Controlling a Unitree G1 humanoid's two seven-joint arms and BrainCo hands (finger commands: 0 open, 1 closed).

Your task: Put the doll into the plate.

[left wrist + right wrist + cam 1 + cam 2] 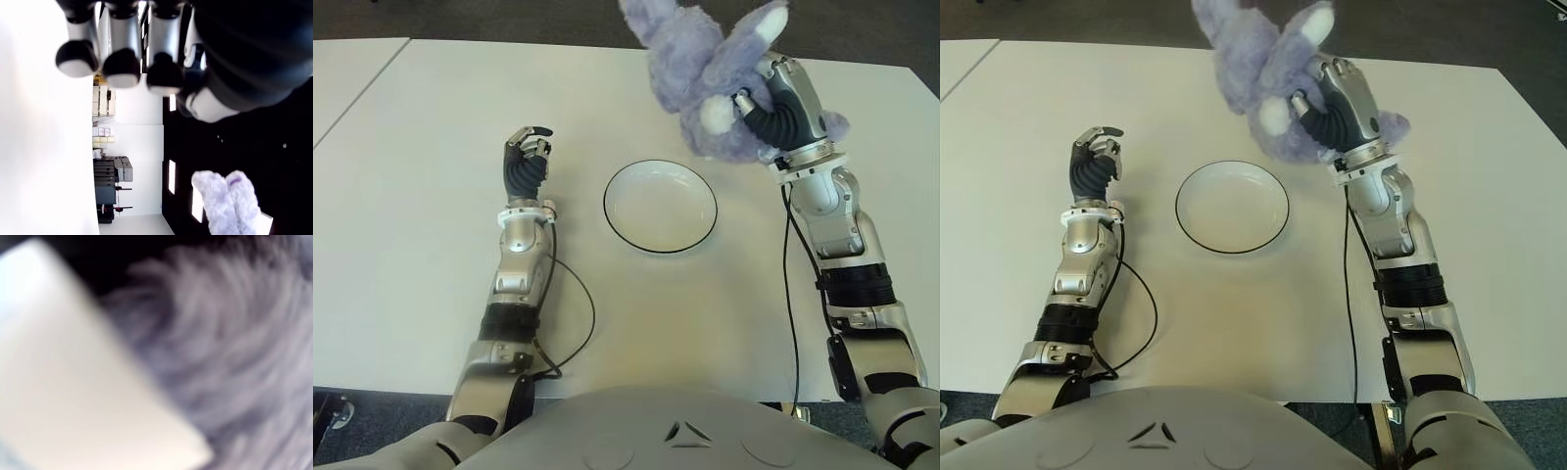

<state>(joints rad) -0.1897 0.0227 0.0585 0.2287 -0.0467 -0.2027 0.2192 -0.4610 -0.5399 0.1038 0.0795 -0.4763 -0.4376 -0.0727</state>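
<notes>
A fluffy purple doll (700,78) with white paws is held up off the table at the far right, behind the plate. My right hand (773,103) is shut on it, fingers wrapped into its fur; purple fur (230,342) fills the right wrist view. The white plate (660,207) with a thin dark rim lies flat on the table, in front and to the left of the doll, with nothing in it. My left hand (527,157) shows to the left of the plate, its fingers curled and holding nothing. The doll's ears (227,203) appear far off in the left wrist view.
The white table (431,245) stretches widely around the plate. A second table edge (352,69) shows at the far left. Black cables (578,304) run along both forearms. Dark floor lies beyond the far edge.
</notes>
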